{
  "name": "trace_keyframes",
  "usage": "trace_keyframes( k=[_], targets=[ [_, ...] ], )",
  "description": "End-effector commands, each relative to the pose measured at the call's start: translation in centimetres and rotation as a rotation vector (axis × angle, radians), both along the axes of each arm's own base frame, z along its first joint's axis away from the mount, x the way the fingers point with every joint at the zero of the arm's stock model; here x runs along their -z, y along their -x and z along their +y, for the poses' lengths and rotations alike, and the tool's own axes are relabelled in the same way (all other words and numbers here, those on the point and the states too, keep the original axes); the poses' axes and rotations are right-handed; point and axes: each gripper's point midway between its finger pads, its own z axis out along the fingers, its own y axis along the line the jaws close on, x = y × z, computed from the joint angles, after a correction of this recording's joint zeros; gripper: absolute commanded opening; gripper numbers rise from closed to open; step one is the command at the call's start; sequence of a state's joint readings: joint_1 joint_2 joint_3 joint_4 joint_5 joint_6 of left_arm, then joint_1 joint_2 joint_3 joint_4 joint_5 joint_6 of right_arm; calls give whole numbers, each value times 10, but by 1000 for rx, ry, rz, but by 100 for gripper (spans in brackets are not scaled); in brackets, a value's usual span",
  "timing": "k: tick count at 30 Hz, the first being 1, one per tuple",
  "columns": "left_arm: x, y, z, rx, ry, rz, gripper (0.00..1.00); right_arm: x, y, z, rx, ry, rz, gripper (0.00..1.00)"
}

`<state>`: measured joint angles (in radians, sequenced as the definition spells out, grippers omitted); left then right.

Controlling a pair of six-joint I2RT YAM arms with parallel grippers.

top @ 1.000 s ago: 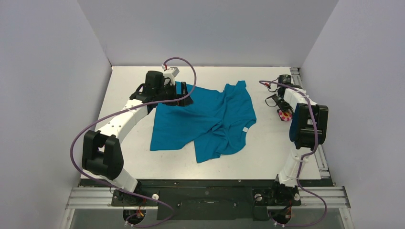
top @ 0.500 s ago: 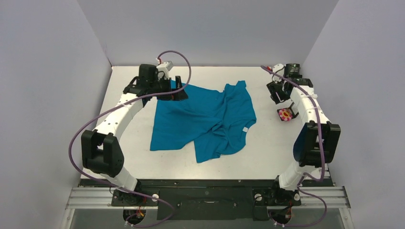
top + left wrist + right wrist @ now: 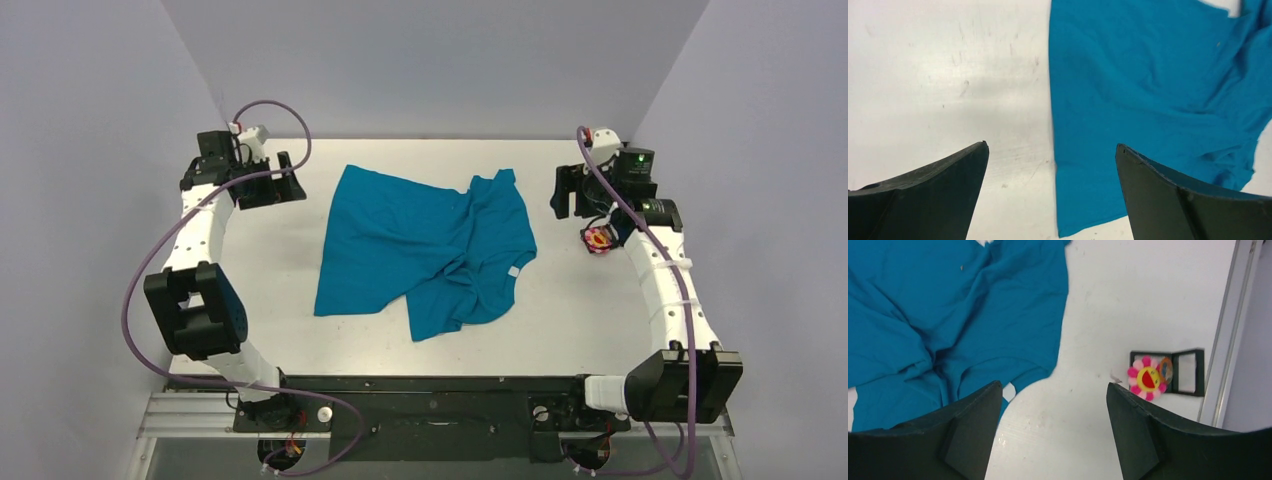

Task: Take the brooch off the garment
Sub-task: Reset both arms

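Judging the job as done: brooch (image 3: 1147, 378) off the shirt (image 3: 430, 250), lying against a black case (image 3: 1188, 392), well apart from the cloth. Left gripper (image 3: 1050, 150) and right gripper (image 3: 1053, 387) both spread apart, holding nothing. Seemingly nothing left to do.

I read the garment (image 3: 430, 250) as soft matt cloth, creased. Table (image 3: 948, 75): smooth white top, faint sheen, fine scuffs. Fingers (image 3: 923, 195) of the left gripper (image 3: 1051, 144) look like matt dark plastic. Brooch (image 3: 1147, 378) finish I cannot judge; too small.
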<state>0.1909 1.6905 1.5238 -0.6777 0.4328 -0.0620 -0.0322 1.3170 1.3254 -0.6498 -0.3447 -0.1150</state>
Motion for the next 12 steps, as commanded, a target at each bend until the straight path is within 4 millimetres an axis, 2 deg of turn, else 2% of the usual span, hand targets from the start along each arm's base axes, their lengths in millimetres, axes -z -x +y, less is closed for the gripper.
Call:
trace_keyframes(
  k=[1, 8, 10, 11, 12],
  targets=[
    [5, 21, 8, 25, -153, -13, 96, 25, 19, -11, 58, -44, 28, 72],
    [11, 31, -4, -23, -182, -27, 96, 31, 33, -25, 88, -21, 17, 74],
    [11, 33, -17, -14, -234, -45, 96, 33, 36, -26, 89, -24, 20, 74],
    [7, 34, -16, -22, -273, -61, 96, 33, 37, -26, 87, -24, 18, 74],
    [9, 36, -31, 23, -296, -71, 96, 33, 38, -26, 82, -24, 17, 74]
  ],
)
